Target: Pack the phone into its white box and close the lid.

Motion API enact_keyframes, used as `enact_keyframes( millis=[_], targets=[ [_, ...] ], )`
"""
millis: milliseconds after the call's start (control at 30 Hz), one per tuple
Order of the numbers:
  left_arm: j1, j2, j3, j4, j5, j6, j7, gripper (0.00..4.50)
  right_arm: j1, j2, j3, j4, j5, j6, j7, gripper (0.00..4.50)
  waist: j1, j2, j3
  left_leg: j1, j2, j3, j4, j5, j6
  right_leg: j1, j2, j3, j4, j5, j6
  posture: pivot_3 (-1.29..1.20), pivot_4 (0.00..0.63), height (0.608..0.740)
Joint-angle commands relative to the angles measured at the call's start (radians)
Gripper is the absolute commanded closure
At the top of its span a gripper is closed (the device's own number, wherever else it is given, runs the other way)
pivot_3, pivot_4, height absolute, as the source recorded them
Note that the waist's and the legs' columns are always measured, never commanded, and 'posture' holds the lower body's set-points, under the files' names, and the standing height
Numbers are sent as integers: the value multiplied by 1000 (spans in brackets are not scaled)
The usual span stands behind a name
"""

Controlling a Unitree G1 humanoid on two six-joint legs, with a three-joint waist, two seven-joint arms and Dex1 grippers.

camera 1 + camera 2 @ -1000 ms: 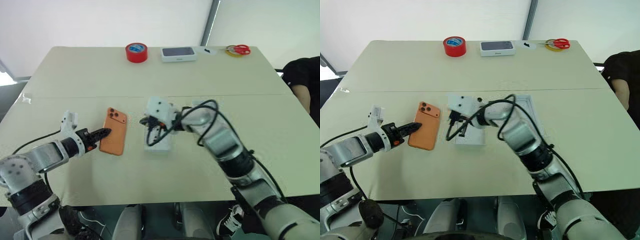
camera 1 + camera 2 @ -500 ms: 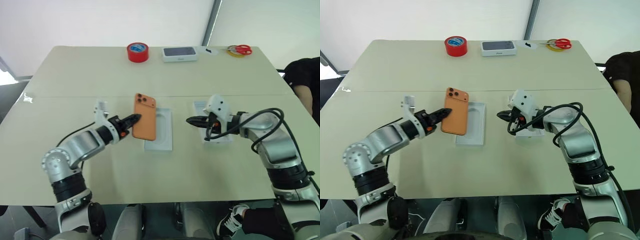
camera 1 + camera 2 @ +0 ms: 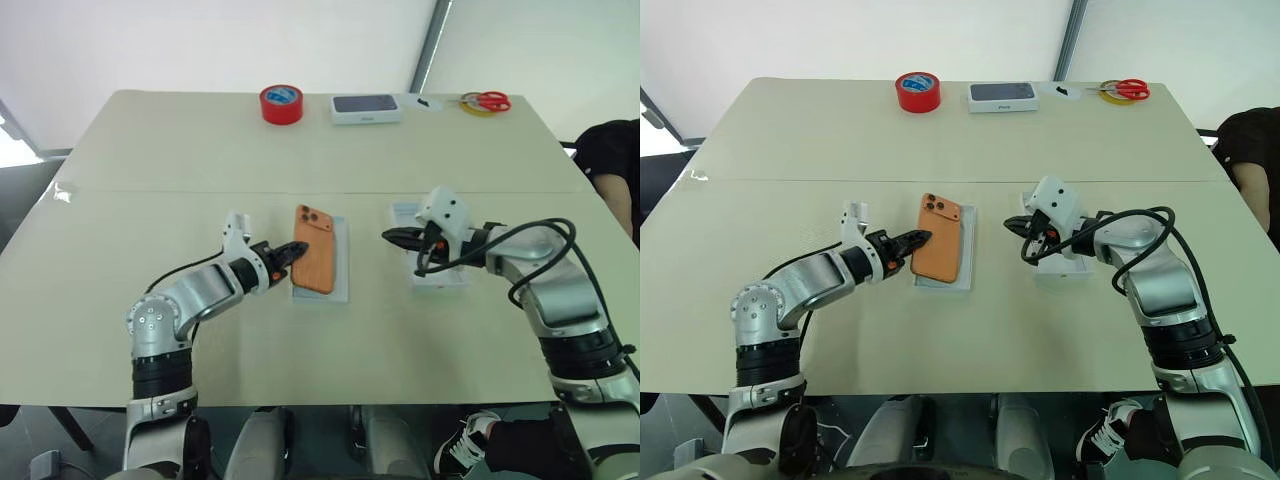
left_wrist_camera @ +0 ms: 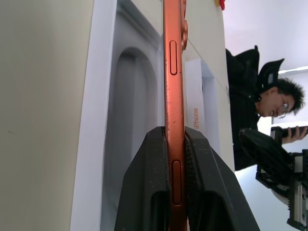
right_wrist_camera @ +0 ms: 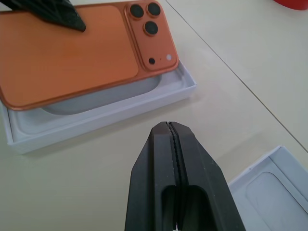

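Note:
My left gripper (image 3: 298, 248) is shut on the left long edge of the orange phone (image 3: 315, 262), whose three dark lenses face up at its far end. The phone hangs slightly tilted over the white box (image 3: 342, 286), a shallow tray with a rounded recess inside (image 5: 96, 113). Its left edge overhangs the box's wall. In the left wrist view both fingers (image 4: 159, 159) clamp the phone's thin edge (image 4: 172, 72). My right gripper (image 3: 388, 236) is shut on nothing and hovers over the left part of the lid (image 3: 443, 279), which lies hollow side up to the right of the box.
Along the table's far edge stand a red tape roll (image 3: 282, 104), a white box with a dark top (image 3: 366, 108) and red-handled scissors (image 3: 485, 100). A person in black (image 3: 612, 165) sits at the right edge.
My left gripper has carried the phone rightward from the bare table to above the box. My right gripper has swung from the box to above the lid.

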Motion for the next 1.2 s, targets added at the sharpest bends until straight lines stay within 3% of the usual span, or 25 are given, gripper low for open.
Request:
enact_keyframes(
  millis=[33,333,400,433,567,767,933,1033,1167,1200],
  targets=[
    [-7,-10,-27,-8,22,-37,-27,4470,-24,-5,-4,-11,5,-21,-11,4500,0,0,0,0,0,0,0,0,0,0,0,0,0,0,0,0,150,732],
    [9,-12,-71,-15,32,-46,-45,4470,-25,0,5,-14,8,-23,-14,4500,0,0,0,0,0,0,0,0,0,0,0,0,0,0,0,0,150,732],
    [10,-8,-75,-16,31,-46,-47,3535,-25,0,6,-14,8,-23,-13,4500,0,0,0,0,0,0,0,0,0,0,0,0,0,0,0,0,150,732],
    [10,-5,-75,-19,29,-47,-46,3295,-25,0,6,-15,9,-23,-13,4500,0,0,0,0,0,0,0,0,0,0,0,0,0,0,0,0,150,732],
    [13,31,-61,-46,-13,-46,-34,1384,-27,-2,7,-15,9,-22,-12,4500,0,0,0,0,0,0,0,0,0,0,0,0,0,0,0,0,150,732],
    [6,185,-37,-116,-108,-31,-40,1384,-33,-9,28,-8,-11,-17,-13,4500,-2,0,0,0,2,0,0,0,0,0,2,0,0,0,0,0,150,732],
    [17,362,-8,-142,-64,-28,-101,1384,-65,10,91,51,-84,1,-65,4500,-2,1,0,1,2,0,0,0,0,0,2,0,0,0,0,0,150,732],
    [22,446,-37,-169,56,-27,-151,2172,-95,41,131,76,-109,53,-100,4500,-1,1,0,0,1,0,0,0,0,0,2,0,0,0,0,0,150,732],
    [30,488,-124,-192,230,-31,-232,4215,-124,78,192,92,-152,100,-137,4500,0,1,0,0,1,0,0,0,0,0,3,0,0,0,0,0,150,732],
    [26,477,-154,-197,274,-39,-249,4459,-130,92,211,91,-162,113,-145,4500,0,1,0,0,1,0,0,0,0,0,3,0,0,0,0,0,150,732]
  ],
)
